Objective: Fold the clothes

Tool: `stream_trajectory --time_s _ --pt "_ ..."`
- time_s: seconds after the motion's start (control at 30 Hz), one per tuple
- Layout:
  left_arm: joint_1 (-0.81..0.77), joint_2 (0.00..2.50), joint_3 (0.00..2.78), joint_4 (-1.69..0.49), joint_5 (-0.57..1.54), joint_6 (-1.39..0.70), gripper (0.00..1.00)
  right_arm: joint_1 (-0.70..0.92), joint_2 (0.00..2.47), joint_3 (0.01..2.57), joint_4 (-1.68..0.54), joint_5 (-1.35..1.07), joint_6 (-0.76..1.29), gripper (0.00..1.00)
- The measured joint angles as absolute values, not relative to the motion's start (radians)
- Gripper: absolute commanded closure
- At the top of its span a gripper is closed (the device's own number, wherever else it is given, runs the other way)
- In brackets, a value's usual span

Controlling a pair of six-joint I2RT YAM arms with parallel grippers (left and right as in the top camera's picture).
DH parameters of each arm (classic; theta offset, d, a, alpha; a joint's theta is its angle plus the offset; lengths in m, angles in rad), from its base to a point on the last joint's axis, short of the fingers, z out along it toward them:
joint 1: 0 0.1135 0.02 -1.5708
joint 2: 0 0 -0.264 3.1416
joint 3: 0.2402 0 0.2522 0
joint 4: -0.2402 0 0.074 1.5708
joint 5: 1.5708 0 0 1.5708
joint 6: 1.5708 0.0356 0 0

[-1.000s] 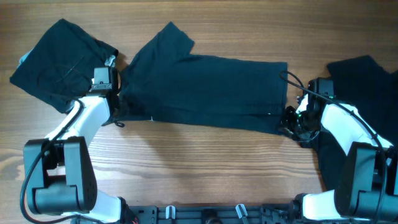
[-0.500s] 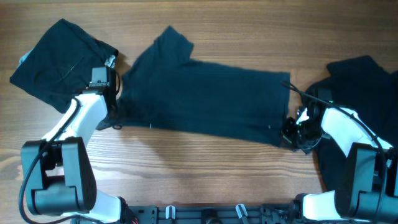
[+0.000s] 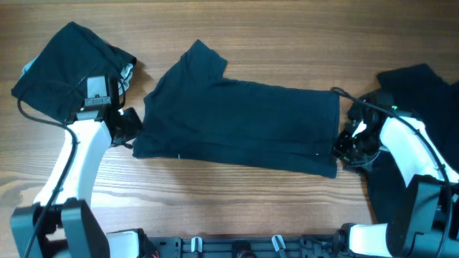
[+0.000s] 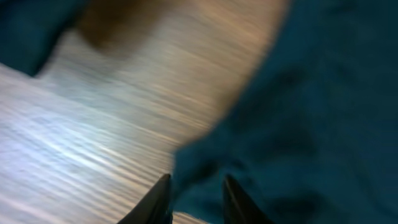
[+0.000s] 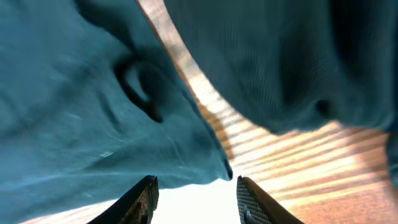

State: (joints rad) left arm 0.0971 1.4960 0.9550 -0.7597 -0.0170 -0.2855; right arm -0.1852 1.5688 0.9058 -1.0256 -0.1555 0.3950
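One shirt [image 3: 237,125] between left hand [image 3: 129,125], right hand [image 3: 346,149]; jaws apart

Very dark teal clothes [image 3: 237,125] on a pale brown, wood-grained table [image 3: 287,36]

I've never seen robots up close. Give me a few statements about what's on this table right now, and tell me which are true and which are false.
1. A left garment, a middle shirt and a right garment lie on the table. True.
2. The middle shirt hangs in the air between the arms. False: it lies spread out on the table.
3. The table is wooden. True.
4. The right pincer is clamped on the middle shirt. False: its fingers stand apart with nothing between them.
5. The middle shirt is bright red. False: it is very dark teal, nearly black.
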Motion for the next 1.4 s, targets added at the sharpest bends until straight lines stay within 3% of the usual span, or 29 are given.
stream_trajectory --time_s 0.2,0.5,0.63,0.7,0.97,1.0,1.07,1.1,1.4 --pt "0.010 1.495 0.955 -0.759 0.173 -0.241 0.63 -0.210 1.567 1.009 -1.024 -0.252 0.344 0.53" --pt "-0.126 1.670 0.955 -0.715 0.200 -0.184 0.64 -0.210 1.559 1.018 -1.024 -0.318 0.315 0.53" --pt "-0.125 1.724 0.955 -0.703 0.192 -0.177 0.77 -0.210 1.559 1.018 -1.011 -0.319 0.312 0.52" --pt "-0.125 1.735 0.955 -0.696 0.188 -0.174 0.96 -0.210 1.559 1.018 -1.008 -0.321 0.312 0.53" --pt "-0.125 1.736 0.960 -0.707 0.184 -0.169 0.96 -0.210 1.559 1.018 -0.987 -0.321 0.308 0.54" --pt "-0.125 1.736 0.969 -0.727 0.184 -0.169 0.94 -0.210 1.559 1.018 -0.983 -0.321 0.308 0.53" --pt "-0.125 1.733 0.997 -0.753 0.184 -0.169 0.54 -0.210 1.559 1.018 -0.981 -0.321 0.308 0.46" --pt "-0.125 1.729 1.016 -0.765 0.184 -0.167 0.50 -0.210 1.559 1.018 -0.976 -0.321 0.308 0.39" --pt "-0.125 1.709 1.316 -0.867 0.184 -0.126 0.49 -0.210 1.563 1.092 -0.836 -0.347 0.263 0.32"
